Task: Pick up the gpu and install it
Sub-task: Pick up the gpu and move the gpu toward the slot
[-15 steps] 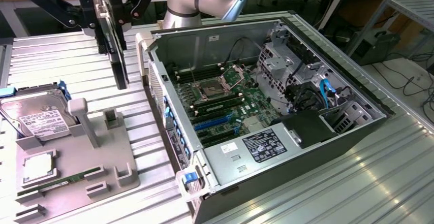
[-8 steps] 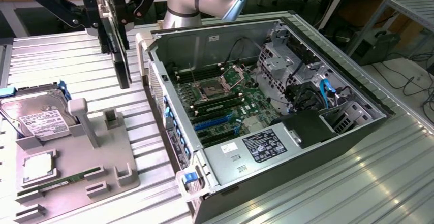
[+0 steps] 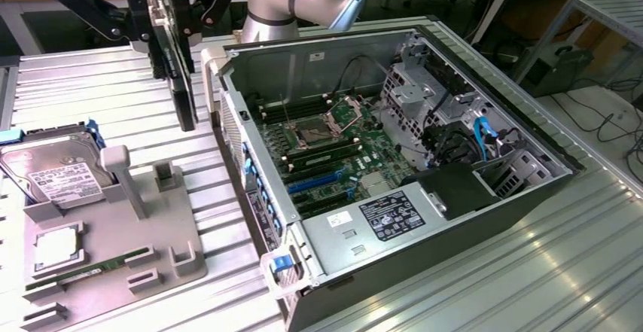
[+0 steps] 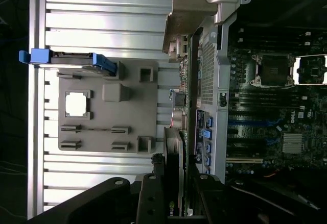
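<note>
Black fingers [image 3: 213,7] partly closed, clamped on the thin dark gpu card [image 3: 183,95]. Card hangs with its long axis vertical over the ribbed metal bench [image 3: 90,83], just beside the open grey computer case [image 3: 291,65], on the exterior view's left.

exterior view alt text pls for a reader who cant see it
The robot arm's gripper holds the gpu upright in the air, beside the open computer case that lies on its side with the motherboard exposed. On the exterior view's left, a grey holder tray carries a hard drive.
</note>
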`<state>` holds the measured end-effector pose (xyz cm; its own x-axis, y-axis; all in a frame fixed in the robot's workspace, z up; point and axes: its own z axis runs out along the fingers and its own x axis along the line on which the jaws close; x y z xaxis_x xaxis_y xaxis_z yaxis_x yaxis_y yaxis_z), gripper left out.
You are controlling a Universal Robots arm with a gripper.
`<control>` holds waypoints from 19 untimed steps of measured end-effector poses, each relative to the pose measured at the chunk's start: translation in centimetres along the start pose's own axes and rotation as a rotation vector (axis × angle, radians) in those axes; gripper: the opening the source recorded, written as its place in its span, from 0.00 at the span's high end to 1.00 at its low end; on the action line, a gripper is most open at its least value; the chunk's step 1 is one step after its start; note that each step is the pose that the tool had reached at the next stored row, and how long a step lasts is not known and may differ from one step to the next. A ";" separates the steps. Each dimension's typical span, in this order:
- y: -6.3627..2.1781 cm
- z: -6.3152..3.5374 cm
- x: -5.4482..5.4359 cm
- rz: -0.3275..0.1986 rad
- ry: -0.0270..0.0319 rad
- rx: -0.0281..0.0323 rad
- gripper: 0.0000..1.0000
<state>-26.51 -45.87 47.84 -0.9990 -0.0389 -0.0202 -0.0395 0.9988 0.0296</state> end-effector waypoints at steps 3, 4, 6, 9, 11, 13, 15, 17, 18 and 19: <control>0.00 0.00 -0.1 0.000 -0.0001 -0.0001 0.73; 0.00 0.00 -0.1 0.000 -0.0001 0.0000 0.73; 0.00 0.00 -0.1 0.000 0.0000 0.0000 0.73; -0.01 0.01 -0.3 0.000 0.0000 0.0000 0.73; -0.02 0.01 -0.4 0.000 0.0000 -0.0001 0.73; -0.02 0.01 -0.5 0.000 0.0000 0.0000 0.73; -0.02 0.01 -0.6 0.000 0.0000 0.0000 0.73; -0.02 0.01 -0.6 0.000 0.0000 -0.0001 0.73; -0.02 0.01 -0.6 0.000 0.0001 0.0000 0.73; -0.02 0.01 -0.7 0.000 0.0000 0.0000 0.73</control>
<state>-25.85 -45.87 47.84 -0.9990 -0.0389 -0.0202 -0.0395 0.9988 0.0296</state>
